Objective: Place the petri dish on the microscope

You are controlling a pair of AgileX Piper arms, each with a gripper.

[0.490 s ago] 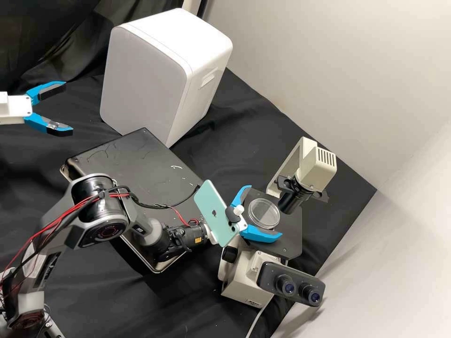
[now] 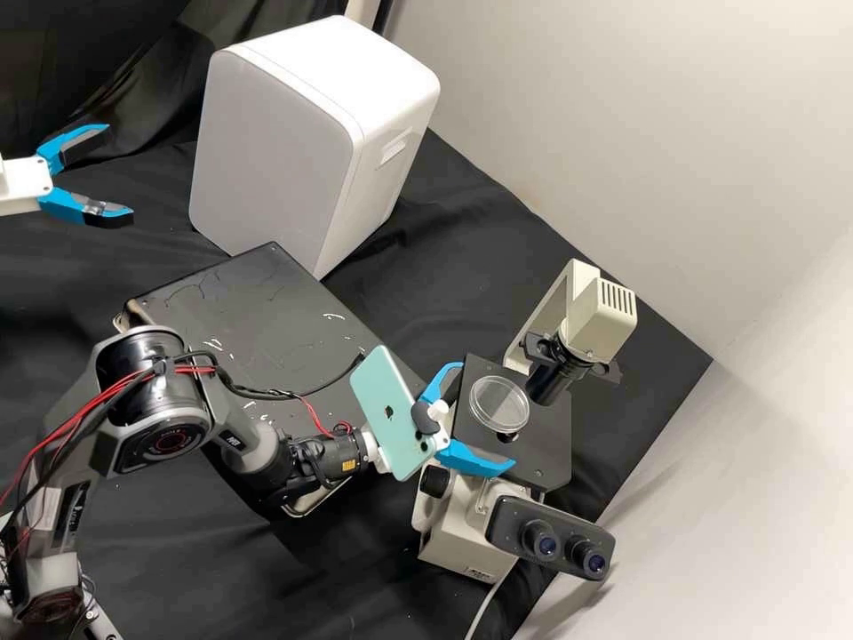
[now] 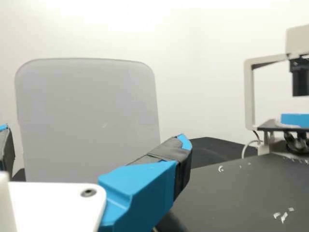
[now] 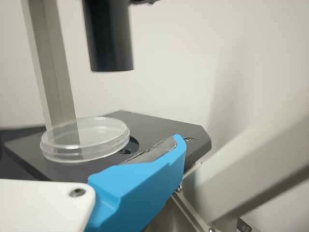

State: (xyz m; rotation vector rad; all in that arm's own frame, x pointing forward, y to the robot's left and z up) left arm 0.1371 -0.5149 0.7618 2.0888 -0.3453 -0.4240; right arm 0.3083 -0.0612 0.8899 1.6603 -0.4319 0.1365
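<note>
Bright, even light in the high view: the pale wall (image 2: 622, 133) at 2 o'clock glows, the black bench (image 2: 498, 222) lies dull, and glints speckle the dark tray (image 2: 258, 311) at 9 o'clock. In the left wrist view the wall glares at 12 o'clock.

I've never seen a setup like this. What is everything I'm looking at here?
petri dish: one, clear, on the microscope's black stage
microscope: one, cream with black stage and eyepieces, bench's right end
box: one, white, at the back of the bench
flat slab: one, black, scuffed, in front of the box
cloth: one, black, covering the bench
phone: one, mint green, mounted on the right arm's wrist
left arm: one, white end, blue jaws open, far left
right arm: one, dark grey, blue jaws open at the stage's edge, dish not held
</note>
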